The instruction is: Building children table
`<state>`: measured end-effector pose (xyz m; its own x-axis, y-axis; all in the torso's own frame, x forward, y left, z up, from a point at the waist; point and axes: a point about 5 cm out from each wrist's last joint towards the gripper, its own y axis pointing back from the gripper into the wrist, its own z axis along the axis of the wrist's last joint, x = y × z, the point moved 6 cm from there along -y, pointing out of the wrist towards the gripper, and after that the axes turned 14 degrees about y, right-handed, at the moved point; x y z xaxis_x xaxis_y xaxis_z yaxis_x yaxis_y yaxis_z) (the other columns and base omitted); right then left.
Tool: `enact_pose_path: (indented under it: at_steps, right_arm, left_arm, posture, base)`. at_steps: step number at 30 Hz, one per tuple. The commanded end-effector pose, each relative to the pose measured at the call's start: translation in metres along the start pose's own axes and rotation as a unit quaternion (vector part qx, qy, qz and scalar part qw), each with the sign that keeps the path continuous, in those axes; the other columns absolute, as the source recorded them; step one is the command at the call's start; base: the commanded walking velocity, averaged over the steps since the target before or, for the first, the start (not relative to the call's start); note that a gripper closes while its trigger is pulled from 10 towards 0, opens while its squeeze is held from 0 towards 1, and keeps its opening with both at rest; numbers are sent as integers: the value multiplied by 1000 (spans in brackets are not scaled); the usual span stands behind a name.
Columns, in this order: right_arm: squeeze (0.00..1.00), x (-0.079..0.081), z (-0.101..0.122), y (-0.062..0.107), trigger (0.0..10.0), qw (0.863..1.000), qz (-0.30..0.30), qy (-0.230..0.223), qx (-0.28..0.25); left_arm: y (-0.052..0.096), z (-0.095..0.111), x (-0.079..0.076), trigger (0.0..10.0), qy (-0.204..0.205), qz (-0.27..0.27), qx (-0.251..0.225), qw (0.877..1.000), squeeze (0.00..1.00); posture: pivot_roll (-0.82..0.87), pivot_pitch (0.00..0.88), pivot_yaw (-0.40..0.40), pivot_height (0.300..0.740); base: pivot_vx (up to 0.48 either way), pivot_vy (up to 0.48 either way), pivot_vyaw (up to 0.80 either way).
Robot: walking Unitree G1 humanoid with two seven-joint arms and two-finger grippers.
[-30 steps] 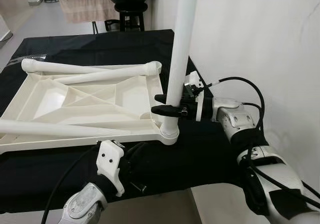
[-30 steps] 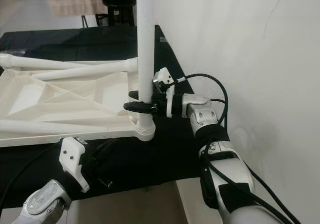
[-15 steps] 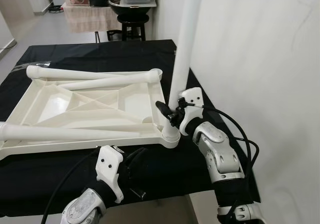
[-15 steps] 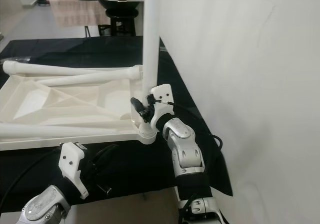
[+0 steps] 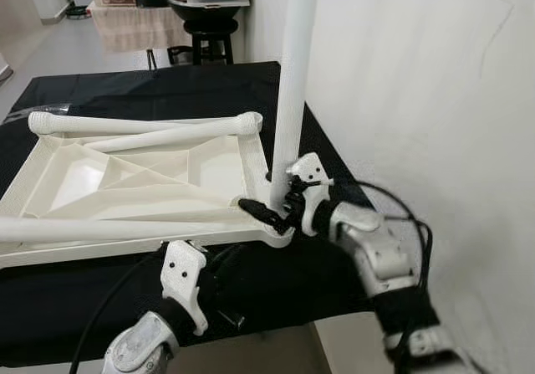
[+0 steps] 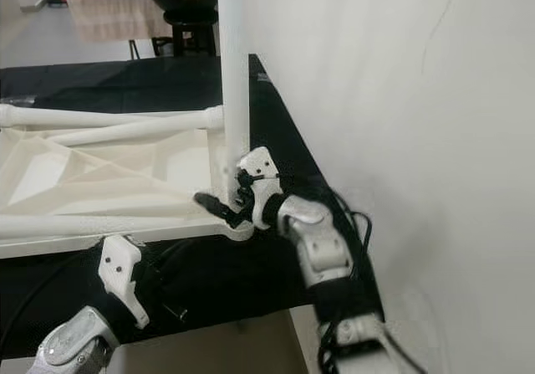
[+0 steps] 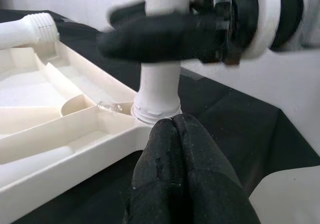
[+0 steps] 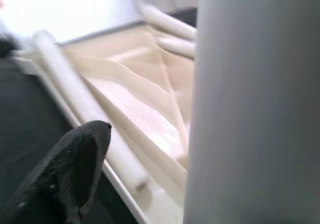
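You're looking at a cream-white tabletop [image 5: 125, 186] — plain, no pattern — lying on a black cloth [image 5: 150, 89]. The upright leg [image 5: 292, 81] is the same white, as are the loose legs [image 5: 142, 125] lying across the top. Your right gripper [image 5: 272, 211] has black fingers on a white-and-silver wrist; your left gripper [image 7: 180, 179] is black too. The wall [image 5: 418, 73] is plain white — behind, a black stool [image 5: 205, 35] and a beige cloth [image 5: 129, 24].

It looked like a plain indoor room: a white wall [image 5: 418, 73] on the right, a black-draped table [image 5: 150, 89], a far stool [image 5: 205, 35].
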<state>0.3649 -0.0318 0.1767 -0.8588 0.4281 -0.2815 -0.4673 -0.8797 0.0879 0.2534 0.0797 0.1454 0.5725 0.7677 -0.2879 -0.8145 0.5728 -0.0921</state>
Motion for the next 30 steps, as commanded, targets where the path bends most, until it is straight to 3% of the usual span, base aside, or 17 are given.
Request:
enact_pose_path:
  at_steps: [1,3,5,9,10,11,12,22,26,29,30]
  right_arm:
    - [0,9,8,-7,10000,997,74,-5,-30]
    - [0,9,8,-7,10000,997,74,-5,-30]
    - [0,7,6,-7,10000,992,126,-11,-27]
    - [0,-4,3,-11,10000,992,128,-16,-10]
    - [0,-5,2,-12,6353,991,134,-19,-8]
    - [0,-5,2,-12,6353,991,134,-19,-8]
    - [0,-5,3,-12,0,990,140,-24,-9]
    - [0,-21,-1,-11,0,995,97,-26,-8]
    - [0,-36,-16,2,0,999,39,-6,17]
    - [0,-52,-39,17,0,996,-63,-14,65]
    - [0,-52,-39,17,0,996,-63,-14,65]
  left_arm:
    - [0,-4,1,10000,4,4,6,1000,0]
    - [0,-4,1,10000,4,4,6,1000,0]
    - [0,-5,2,10000,3,4,8,1000,0]
    - [1,-6,3,10000,2,4,10,1000,0]
    - [2,-6,3,10000,2,4,11,1000,0]
    - [2,-6,3,10000,2,4,11,1000,0]
    - [2,-7,3,10000,1,5,12,1000,0]
    - [3,-4,1,10000,1,4,12,1000,0]
    - [3,-3,0,10000,2,4,11,1000,0]
    - [3,-3,1,10000,2,4,10,1000,0]
    - [3,-3,1,10000,2,4,10,1000,0]
  posture:
    - [8,44,-54,740]
    - [8,44,-54,740]
    - [19,42,-51,740]
    - [27,42,-54,740]
    - [30,44,-53,740]
    - [30,44,-53,740]
    - [30,44,-53,740]
    - [35,57,-52,740]
    - [33,59,-52,740]
    - [20,62,-52,740]
    - [20,62,-52,740]
  base:
    - [0,0,0]
    - [0,0,0]
    - [0,0,0]
    - [0,0,0]
    - [0,0,0]
    - [0,0,0]
    - [0,0,0]
    - [0,0,0]
    - [0,0,0]
    - [0,0,0]
    - [0,0,0]
